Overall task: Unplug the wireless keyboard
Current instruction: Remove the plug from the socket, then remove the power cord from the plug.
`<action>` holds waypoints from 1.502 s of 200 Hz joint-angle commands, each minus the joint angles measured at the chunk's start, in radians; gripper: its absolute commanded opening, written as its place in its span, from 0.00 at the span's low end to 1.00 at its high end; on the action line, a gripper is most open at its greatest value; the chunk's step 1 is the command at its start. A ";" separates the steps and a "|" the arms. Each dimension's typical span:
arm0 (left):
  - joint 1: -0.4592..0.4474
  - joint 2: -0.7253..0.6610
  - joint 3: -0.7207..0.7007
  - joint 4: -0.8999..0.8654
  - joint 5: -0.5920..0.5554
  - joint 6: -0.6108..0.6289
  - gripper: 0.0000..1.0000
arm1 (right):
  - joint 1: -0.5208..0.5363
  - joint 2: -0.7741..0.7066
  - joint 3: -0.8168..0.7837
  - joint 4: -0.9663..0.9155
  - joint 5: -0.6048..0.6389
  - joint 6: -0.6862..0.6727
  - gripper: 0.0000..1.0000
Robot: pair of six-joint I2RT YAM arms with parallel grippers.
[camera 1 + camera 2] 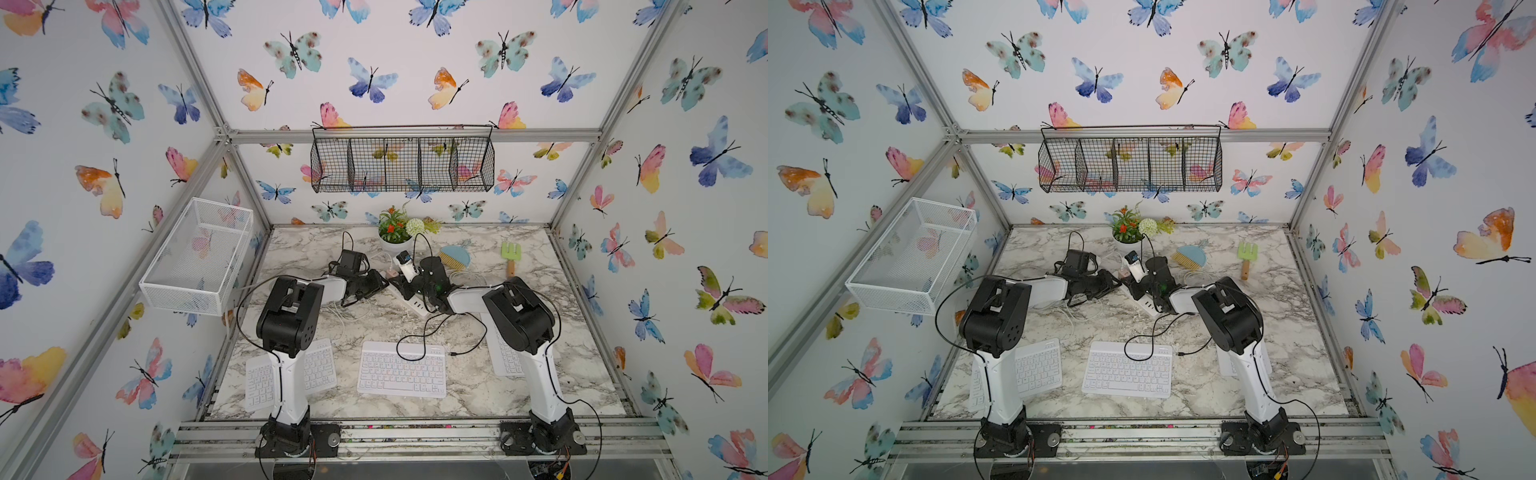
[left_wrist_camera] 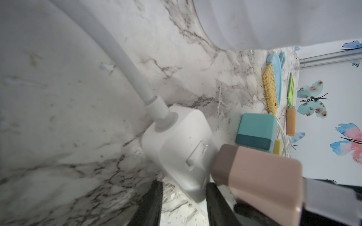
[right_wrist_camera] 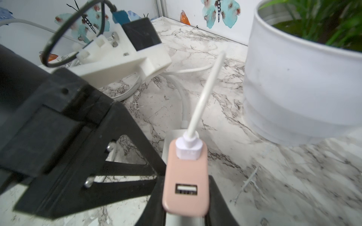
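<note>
The wireless keyboard (image 1: 402, 370) lies near-centre on the surface (image 1: 561, 332), well apart from the power strip (image 2: 182, 148) farther back. There my right claw (image 3: 185, 187) grasps the pink charger (image 3: 186, 166); my left claw (image 2: 184, 193) straddles the strip's end, clamped or not I cannot tell. Next I'd brace the strip and pull the charger straight out.

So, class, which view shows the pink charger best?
Right wrist view: the pink charger fills the foreground, USB port and white cable clear. Left wrist view shows only its side; both top views barely show it.
</note>
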 commanded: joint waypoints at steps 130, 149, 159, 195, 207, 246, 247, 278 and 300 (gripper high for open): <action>-0.038 -0.021 -0.070 -0.193 -0.107 0.030 0.47 | 0.064 -0.181 0.017 0.041 -0.114 0.014 0.12; -0.027 -0.100 -0.103 -0.189 -0.096 0.037 0.51 | 0.051 -0.196 0.013 -0.002 -0.028 -0.005 0.12; -0.016 -0.138 -0.125 -0.182 -0.098 0.038 0.53 | 0.042 -0.199 0.015 -0.021 0.004 -0.002 0.12; 0.033 -0.265 -0.200 -0.115 -0.048 0.044 0.58 | 0.024 -0.202 0.023 -0.095 0.041 -0.002 0.11; 0.046 -0.307 -0.214 -0.078 -0.019 0.060 0.60 | 0.020 -0.216 0.013 -0.108 0.019 0.001 0.12; 0.069 -0.424 -0.257 0.068 0.135 0.176 0.68 | -0.007 -0.297 -0.012 -0.214 -0.136 0.012 0.12; 0.070 -0.426 -0.257 0.072 0.143 0.180 0.68 | -0.009 -0.299 -0.013 -0.217 -0.142 0.013 0.12; 0.079 -0.498 -0.327 0.231 0.290 0.247 0.71 | -0.064 -0.356 -0.066 -0.223 -0.348 0.108 0.12; 0.090 -0.557 -0.386 0.345 0.383 0.254 0.72 | -0.095 -0.392 -0.130 -0.156 -0.451 0.177 0.12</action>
